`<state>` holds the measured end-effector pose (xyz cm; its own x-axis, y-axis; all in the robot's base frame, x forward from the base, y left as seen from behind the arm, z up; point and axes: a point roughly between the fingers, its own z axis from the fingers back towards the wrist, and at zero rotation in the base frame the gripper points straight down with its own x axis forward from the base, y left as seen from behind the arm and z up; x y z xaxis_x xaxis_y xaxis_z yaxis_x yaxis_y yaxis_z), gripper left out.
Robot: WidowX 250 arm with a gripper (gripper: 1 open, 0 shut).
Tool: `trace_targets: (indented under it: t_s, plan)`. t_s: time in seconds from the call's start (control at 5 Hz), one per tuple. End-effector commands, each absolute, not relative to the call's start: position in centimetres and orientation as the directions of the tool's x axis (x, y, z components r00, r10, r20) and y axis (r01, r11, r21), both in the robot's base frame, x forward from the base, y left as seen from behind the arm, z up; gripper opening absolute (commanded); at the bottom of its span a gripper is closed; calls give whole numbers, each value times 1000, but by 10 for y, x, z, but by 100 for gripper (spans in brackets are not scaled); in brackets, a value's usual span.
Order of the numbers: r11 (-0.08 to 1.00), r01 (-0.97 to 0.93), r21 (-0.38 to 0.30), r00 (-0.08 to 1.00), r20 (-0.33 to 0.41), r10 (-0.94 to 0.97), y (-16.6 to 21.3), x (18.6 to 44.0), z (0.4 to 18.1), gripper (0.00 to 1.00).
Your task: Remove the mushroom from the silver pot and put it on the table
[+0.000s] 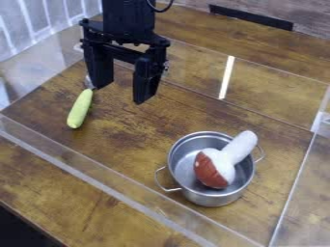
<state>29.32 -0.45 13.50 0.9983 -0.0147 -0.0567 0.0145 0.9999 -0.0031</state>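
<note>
A small shiny silver pot (pixel 180 184) with little loop handles stands on the brown wood-plank table (pixel 77 183) at the front right. The mushroom (pixel 225 159) lies inside it, red-brown cap down at the pot's middle and thick white stem leaning up over the far right rim. My black gripper (pixel 123 79) hangs open at the upper left, well above and left of the pot, with nothing between its two long fingers (pixel 147 81).
A yellow-green object (pixel 80 108) lies on the table just left of and below the gripper. Clear acrylic walls (pixel 227 77) border the table on all sides, with one running along the front left.
</note>
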Motion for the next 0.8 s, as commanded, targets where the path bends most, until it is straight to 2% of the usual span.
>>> trace_targets:
  t_s: [0.0, 0.4, 0.6]
  plan:
    - [998, 69, -9, 994, -87, -69, 5, 298, 118, 100]
    - [966, 259, -13, 964, -56, -259, -86, 311, 111, 100]
    - [942, 335, -6, 942, -36, -335, -112, 319, 101, 100]
